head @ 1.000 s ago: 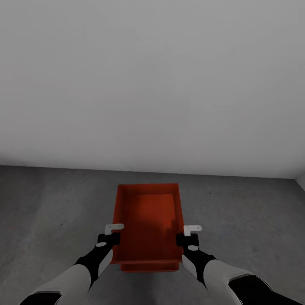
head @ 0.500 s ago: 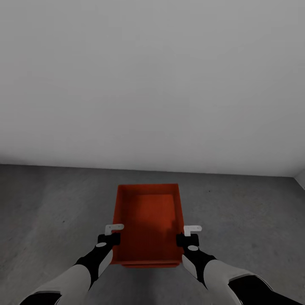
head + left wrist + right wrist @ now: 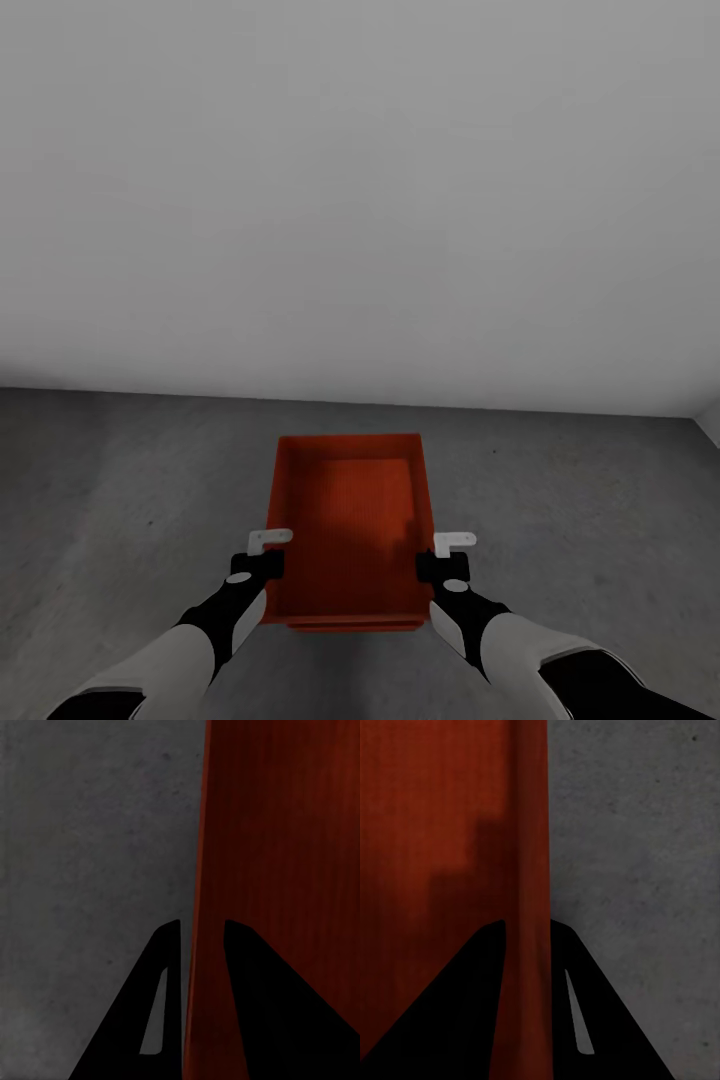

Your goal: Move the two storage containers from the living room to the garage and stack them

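Observation:
In the garage, an orange-red open-top storage container (image 3: 350, 520) sits low over the dark grey concrete floor (image 3: 120, 480). A thin orange strip of a second storage container (image 3: 350, 626) peeks out under its near edge, so the two are stacked. My left gripper (image 3: 270, 572) straddles the upper bin's left wall, and my right gripper (image 3: 428, 570) straddles its right wall. The left wrist view has the left gripper (image 3: 201, 930) shut around the wall of the container (image 3: 285, 832). The right wrist view has the right gripper (image 3: 526, 924) shut on the rim of the container (image 3: 435, 810).
A plain pale grey wall (image 3: 360, 200) stands a little beyond the bins. Bare concrete floor (image 3: 90, 832) spreads to the left, and more floor (image 3: 637, 832) to the right. A wall corner (image 3: 708, 420) shows at the far right.
The held container has sunk slightly: the strip of the lower bin at its near edge has shrunk. Over the last half second nothing has moved.

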